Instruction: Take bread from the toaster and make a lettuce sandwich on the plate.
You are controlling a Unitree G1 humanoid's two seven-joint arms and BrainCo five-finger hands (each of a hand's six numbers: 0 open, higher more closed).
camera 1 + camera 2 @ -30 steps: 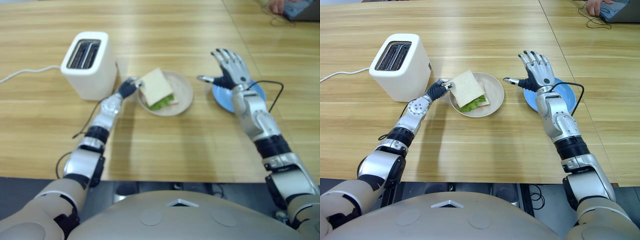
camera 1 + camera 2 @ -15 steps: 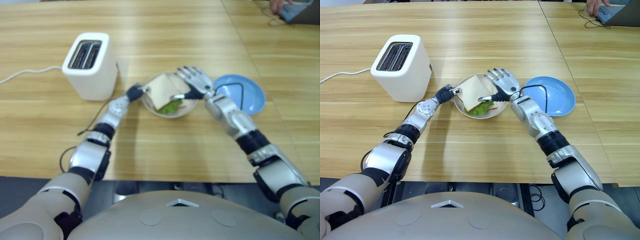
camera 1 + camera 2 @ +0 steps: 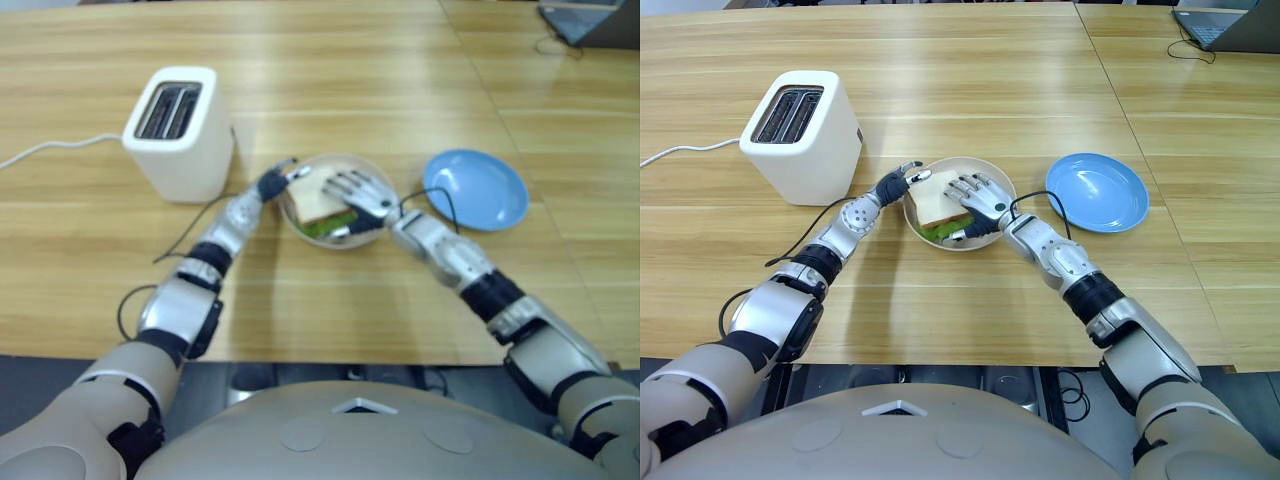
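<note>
A white toaster (image 3: 800, 135) with two empty slots stands at the left. To its right, a beige plate (image 3: 972, 161) holds the sandwich. The top bread slice (image 3: 928, 200) lies flat over green lettuce (image 3: 937, 233), which peeks out at the front edge. My right hand (image 3: 976, 200) rests palm down on the right part of the slice, fingers spread and open. Beside the slice's left edge my left hand (image 3: 900, 183) has its fingers extended, holding nothing.
An empty blue plate (image 3: 1097, 192) sits to the right of the beige plate. The toaster's white cord (image 3: 680, 152) trails off to the left. A laptop (image 3: 1232, 24) lies at the far right corner of the neighbouring table.
My right hand has swung left from above the blue plate and come down onto the top slice. The slice, earlier tilted and pinched by my left hand, now lies flat, and the left fingers have opened.
</note>
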